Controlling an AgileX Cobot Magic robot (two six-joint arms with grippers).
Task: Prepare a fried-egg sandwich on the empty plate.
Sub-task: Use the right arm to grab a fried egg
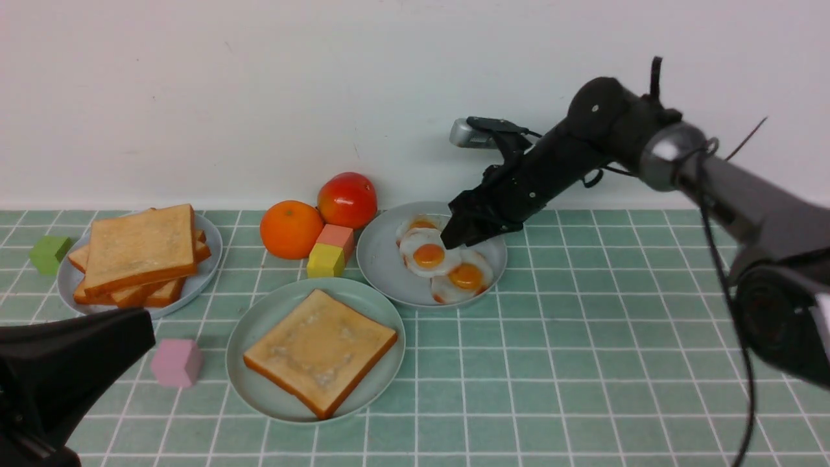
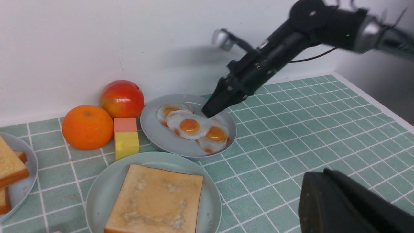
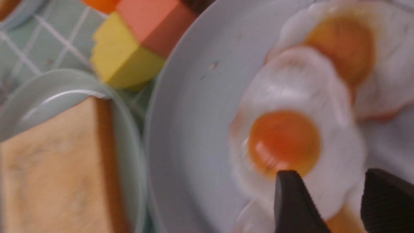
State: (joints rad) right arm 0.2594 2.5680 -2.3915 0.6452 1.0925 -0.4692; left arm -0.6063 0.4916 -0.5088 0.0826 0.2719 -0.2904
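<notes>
Front view, hard to read: right tool (image 1: 454,240) seen only as one dark wedge, gap between its tips not readable from this side; left tool (image 1: 71,363) a black bulk cut off at the lower corner, tips in view.
Right wrist view, blur: whole picture soft; two black fingers (image 3: 291,204) cut off at the edge, only the ends showing.
Right tool state: apart, white of the fried egg (image 3: 299,137) showing in the gap, nothing clamped.
Left tool state: together.
Right arm pose: stretched forward and to the left over the bench (image 1: 583,363), wrist pitched down, tips at the far edge of the topmost egg.
Left arm pose: high and close to the robot, well apart from the eggs.
Fried egg: directly under the right tool's tips, topmost of three overlapping on the egg plate (image 1: 382,266); rearmost egg partly hidden behind it.
Toast slice (image 1: 320,350): flat on the mint-green plate (image 1: 262,321), left of the right tool and nearer the robot, between the two tools.
Toast stack (image 1: 139,250): well left of the right tool, just ahead of the left tool; lower slices mostly covered by the top one.
Orange (image 1: 291,228), red fruit (image 1: 347,199), yellow block (image 1: 325,261): just left of the right tool, beside the egg plate.
</notes>
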